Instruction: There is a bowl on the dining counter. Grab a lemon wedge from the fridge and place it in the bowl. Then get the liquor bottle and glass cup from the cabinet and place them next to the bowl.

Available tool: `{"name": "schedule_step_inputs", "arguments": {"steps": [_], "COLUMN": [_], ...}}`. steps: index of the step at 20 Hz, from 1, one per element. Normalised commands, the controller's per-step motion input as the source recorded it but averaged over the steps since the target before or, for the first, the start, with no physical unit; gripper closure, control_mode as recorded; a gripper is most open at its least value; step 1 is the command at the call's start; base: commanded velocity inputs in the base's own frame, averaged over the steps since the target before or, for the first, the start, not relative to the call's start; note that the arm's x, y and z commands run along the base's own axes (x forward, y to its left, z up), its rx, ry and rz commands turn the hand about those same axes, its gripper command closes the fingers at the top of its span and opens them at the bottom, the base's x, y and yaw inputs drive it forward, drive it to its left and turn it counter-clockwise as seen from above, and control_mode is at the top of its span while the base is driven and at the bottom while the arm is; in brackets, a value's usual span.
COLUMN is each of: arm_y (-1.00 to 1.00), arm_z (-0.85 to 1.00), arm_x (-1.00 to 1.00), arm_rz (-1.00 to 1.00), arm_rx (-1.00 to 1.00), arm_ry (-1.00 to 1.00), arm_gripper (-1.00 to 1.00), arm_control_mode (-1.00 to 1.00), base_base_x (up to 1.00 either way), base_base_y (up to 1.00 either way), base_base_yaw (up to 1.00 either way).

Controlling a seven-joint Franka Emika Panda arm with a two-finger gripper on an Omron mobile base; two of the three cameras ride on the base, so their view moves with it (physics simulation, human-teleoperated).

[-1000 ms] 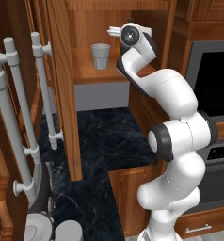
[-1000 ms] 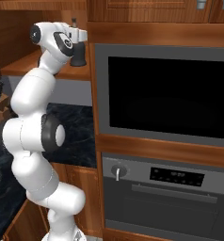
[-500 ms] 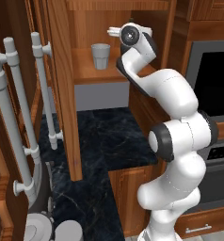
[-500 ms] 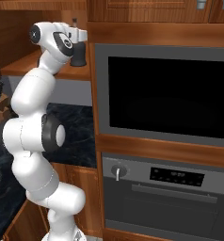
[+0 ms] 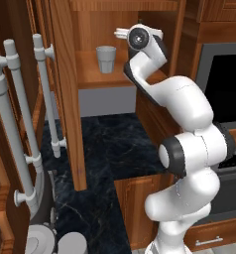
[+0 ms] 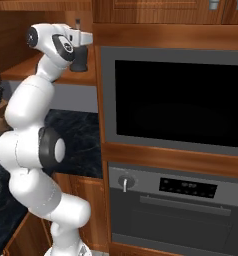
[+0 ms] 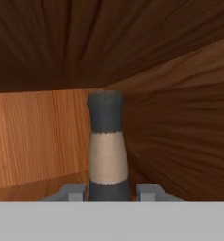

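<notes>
The arm reaches up into the open cabinet (image 5: 65, 74), its wrist level with the shelf (image 5: 90, 79). Seen from the camera on the wrist, the hand (image 7: 109, 192) has one finger (image 7: 76, 193) on each side of the liquor bottle (image 7: 108, 141), close to the dark glass just below a pale band on its neck, so the hand is open around the bottle. The bottle stands upright, its dark top near the cabinet's wooden ceiling, with the back wall and a side wall behind it.

In the right base view the squat dark body of the bottle (image 6: 81, 57) sits on the shelf directly under the white wrist, at the right end of the cabinet beside the wall that borders the built-in oven (image 6: 176, 100).

In the left base view the glass cup (image 5: 106, 59) stands upright on the same shelf, to the left of the wrist and apart from it. Below the shelf lies a black marble-look counter (image 5: 105, 144). A cabinet door (image 5: 21, 124) with long grey bar handles (image 5: 45, 94) stands open at the left.
</notes>
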Motion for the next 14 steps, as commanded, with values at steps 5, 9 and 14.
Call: {"name": "schedule_step_inputs", "arguments": {"steps": [5, 9, 14], "arm_y": [-0.34, -0.38, -0.04], "arm_z": [-0.06, -0.03, -0.07], "arm_x": [-0.9, -1.0, -1.0], "arm_rz": [0.0, 0.0, 0.01], "arm_rx": [0.11, 0.12, 0.01], "arm_ry": [-0.12, -0.15, -0.1], "arm_gripper": [1.0, 1.0, 1.0], "arm_control_mode": [-1.0, -1.0, -1.0], "base_base_x": [0.0, 0.0, 0.0], "base_base_y": [0.0, 0.0, 0.0], "base_base_yaw": [0.0, 0.0, 0.0]}}
